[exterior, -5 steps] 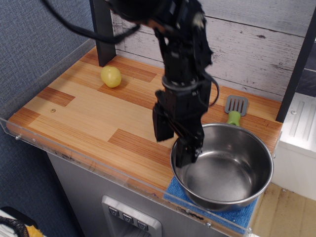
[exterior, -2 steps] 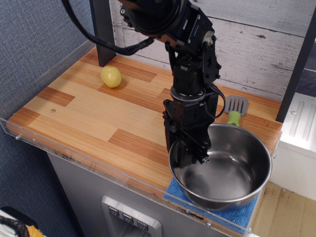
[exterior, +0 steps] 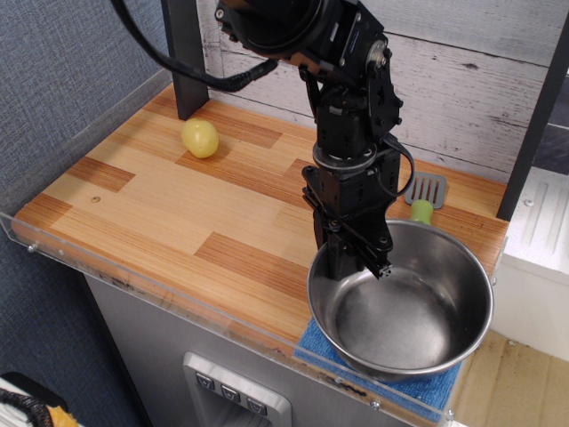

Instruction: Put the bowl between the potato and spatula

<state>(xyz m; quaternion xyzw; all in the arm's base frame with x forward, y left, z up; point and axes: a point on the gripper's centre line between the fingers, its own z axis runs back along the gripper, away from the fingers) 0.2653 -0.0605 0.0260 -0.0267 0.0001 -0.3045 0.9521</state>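
Observation:
The shiny steel bowl sits at the front right corner of the wooden counter, on a blue cloth. My black gripper reaches down over the bowl's back-left rim, and its fingers look closed on that rim. The grey-headed spatula with a lime-green handle lies just behind the bowl, its handle end touching or hidden by the rim. The pale yellow potato lies far to the left at the back of the counter, well apart from the bowl.
A blue cloth lies under the bowl at the counter's front edge. A black post stands behind the potato. A clear acrylic lip runs along the front and left edges. A plank wall closes the back.
The gripper's fingers, spread astride the bowl's rim a second ago, have closed on it. The arm has shifted slightly right, and the bowl has nudged a little to the right.

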